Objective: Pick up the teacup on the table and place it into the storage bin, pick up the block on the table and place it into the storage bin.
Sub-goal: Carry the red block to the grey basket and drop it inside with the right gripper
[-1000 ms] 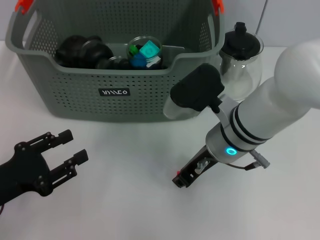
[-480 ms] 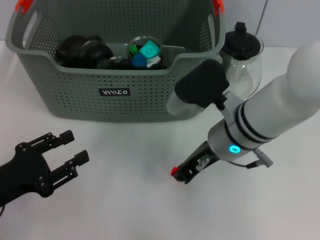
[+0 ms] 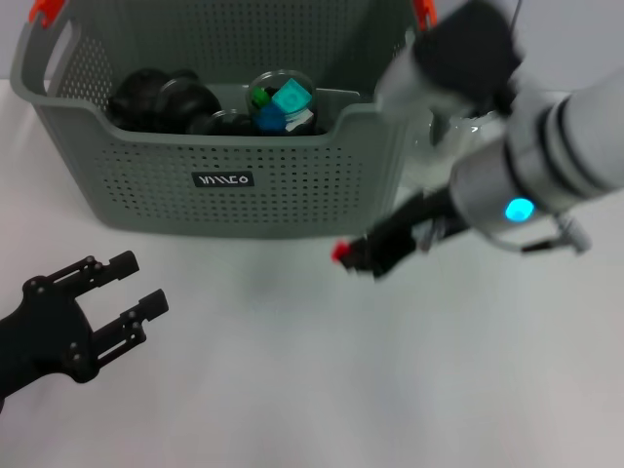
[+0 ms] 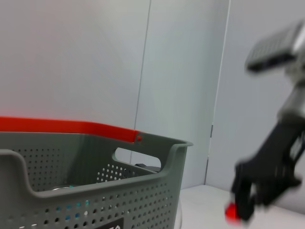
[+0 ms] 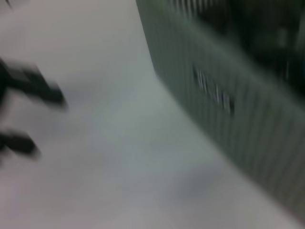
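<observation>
My right gripper (image 3: 355,255) hangs above the table just in front of the storage bin's (image 3: 146,185) right corner, shut on a small red block (image 3: 340,253). The left wrist view shows that gripper (image 4: 240,205) too, with the red block (image 4: 232,213) at its tip beside the grey bin (image 4: 95,195). A clear glass teacup (image 3: 280,100) with coloured pieces in it lies inside the bin. At the lower left my left gripper (image 3: 132,289) hovers well above the table, open and holding nothing.
A glass teapot (image 3: 436,148) stands right of the bin, mostly hidden behind my right arm. Dark round objects (image 3: 161,97) fill the bin's left side. The right wrist view is blurred, showing the bin wall (image 5: 228,95) and white table.
My right arm has lifted off the table and swung up and back toward the bin with the red block in its grip. The left arm has stayed put.
</observation>
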Controlling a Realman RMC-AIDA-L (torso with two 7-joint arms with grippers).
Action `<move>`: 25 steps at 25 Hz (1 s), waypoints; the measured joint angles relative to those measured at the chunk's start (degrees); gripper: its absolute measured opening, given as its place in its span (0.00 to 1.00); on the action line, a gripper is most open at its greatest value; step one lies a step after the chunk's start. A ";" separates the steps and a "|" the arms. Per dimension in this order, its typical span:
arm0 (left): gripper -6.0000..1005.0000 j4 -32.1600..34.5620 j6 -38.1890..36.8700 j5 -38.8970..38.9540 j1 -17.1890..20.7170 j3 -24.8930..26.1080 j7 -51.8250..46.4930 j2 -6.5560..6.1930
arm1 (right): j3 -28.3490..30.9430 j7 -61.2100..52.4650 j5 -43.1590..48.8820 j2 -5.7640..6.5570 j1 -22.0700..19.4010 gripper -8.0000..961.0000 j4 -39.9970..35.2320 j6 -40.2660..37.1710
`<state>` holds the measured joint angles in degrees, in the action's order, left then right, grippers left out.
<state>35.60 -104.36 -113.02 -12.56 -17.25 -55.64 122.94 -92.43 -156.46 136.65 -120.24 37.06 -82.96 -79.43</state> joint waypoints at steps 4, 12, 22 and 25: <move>0.59 0.03 0.01 0.06 0.17 0.46 0.05 -0.06 | 6.84 3.08 -5.06 0.11 -0.56 0.16 -8.52 -1.84; 0.59 0.03 0.03 0.34 0.00 0.46 0.09 -0.15 | 15.10 6.59 -6.72 0.00 7.57 0.16 -7.42 4.97; 0.59 -0.01 0.02 0.45 -0.32 0.45 0.08 -0.16 | 17.63 6.98 2.14 0.23 25.29 0.15 23.71 22.23; 0.59 -0.01 -0.01 0.45 -0.48 0.42 0.00 -0.16 | 18.95 7.01 4.71 0.54 31.61 0.16 35.79 26.93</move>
<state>35.59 -104.37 -112.57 -13.04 -16.83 -55.64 122.78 -73.48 -149.45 141.37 -119.70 68.67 -47.16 -52.50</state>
